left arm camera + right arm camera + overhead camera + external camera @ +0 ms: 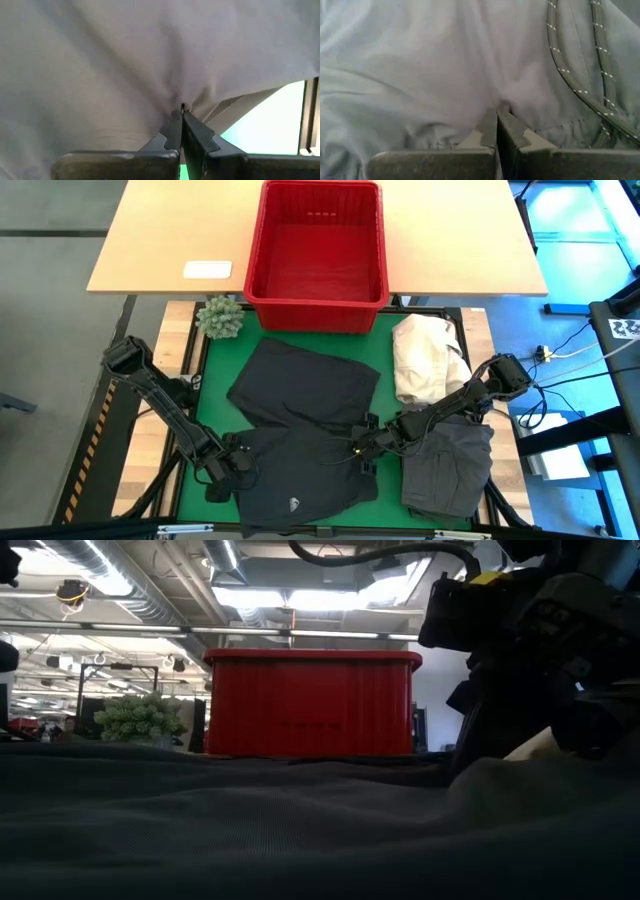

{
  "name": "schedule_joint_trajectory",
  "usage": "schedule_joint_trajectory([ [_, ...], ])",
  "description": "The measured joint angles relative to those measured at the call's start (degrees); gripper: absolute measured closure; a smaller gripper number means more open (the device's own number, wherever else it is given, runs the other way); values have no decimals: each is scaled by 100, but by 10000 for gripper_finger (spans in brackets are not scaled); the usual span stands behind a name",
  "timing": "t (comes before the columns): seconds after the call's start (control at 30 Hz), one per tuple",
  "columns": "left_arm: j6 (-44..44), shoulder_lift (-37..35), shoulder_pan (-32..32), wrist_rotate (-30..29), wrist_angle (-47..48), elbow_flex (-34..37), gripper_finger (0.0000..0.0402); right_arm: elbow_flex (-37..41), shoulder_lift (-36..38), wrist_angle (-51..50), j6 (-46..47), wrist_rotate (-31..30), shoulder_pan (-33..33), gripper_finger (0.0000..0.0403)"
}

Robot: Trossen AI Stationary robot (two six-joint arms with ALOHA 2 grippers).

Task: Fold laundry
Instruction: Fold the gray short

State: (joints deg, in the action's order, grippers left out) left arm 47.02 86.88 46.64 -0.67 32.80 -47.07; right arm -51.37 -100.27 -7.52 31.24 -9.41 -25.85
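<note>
Black cloth of the shorts (300,465) at lower centre is pinched by the left gripper (243,463) and right gripper (362,448), both clamped on it; a level, joint lift seems needed for the fold.

Black garment (300,470), grey garment (450,465), cream cloth heap (425,358), red basket (316,242), green mat (215,395).
</note>
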Motion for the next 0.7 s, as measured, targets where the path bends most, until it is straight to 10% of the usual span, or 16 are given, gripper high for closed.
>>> schedule_joint_trajectory([
  [0.7, 42, -29, -76, -176, 93, -2, 401, -1344, -344, -483, 129, 1154, -1108, 403],
])
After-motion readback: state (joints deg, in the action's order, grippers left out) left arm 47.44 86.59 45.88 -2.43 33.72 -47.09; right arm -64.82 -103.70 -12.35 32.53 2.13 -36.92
